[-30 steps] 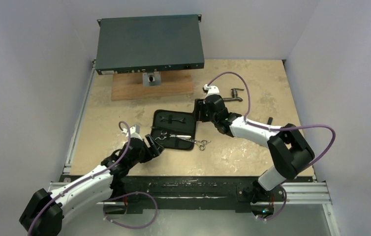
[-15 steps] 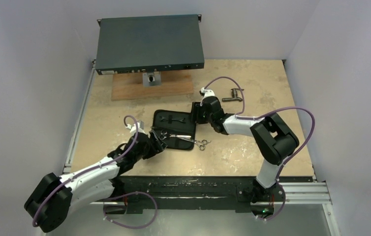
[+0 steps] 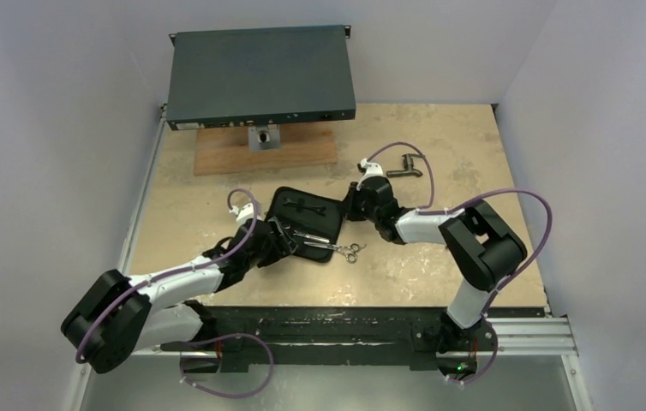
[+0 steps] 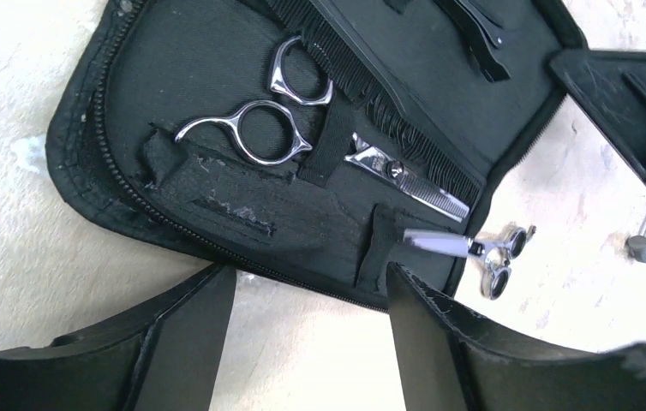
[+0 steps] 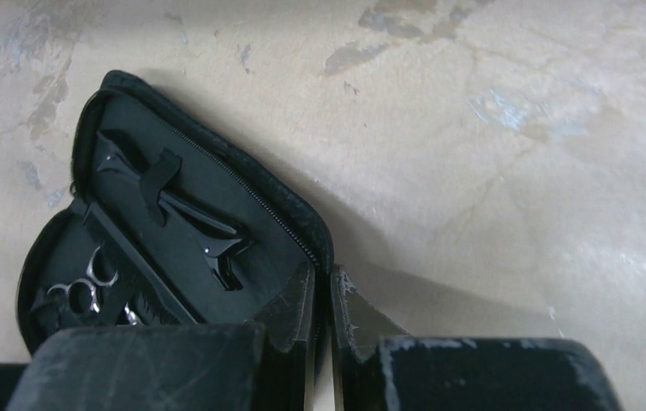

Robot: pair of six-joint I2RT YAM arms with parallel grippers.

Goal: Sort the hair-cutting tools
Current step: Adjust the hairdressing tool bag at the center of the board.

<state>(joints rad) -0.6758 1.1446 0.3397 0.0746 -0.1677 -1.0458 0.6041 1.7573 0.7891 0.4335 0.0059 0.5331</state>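
Observation:
An open black zip case lies mid-table. In the left wrist view its case holds silver scissors under a strap, a black toothed comb and a thin black clip. A second pair of silver scissors pokes out past its right edge, the same scissors resting on the table. My left gripper is open, fingertips at the case's near zip edge, nothing between them. My right gripper is shut on the case's rim, beside the clip.
A dark metal T-shaped fitting lies behind the right arm. At the back, a flat dark box sits on a wooden board. White walls enclose the table on three sides.
My right gripper has closed on the case's far right rim, and the case has turned slightly. My left arm has reached forward to the case's near edge, jaws narrowing a little.

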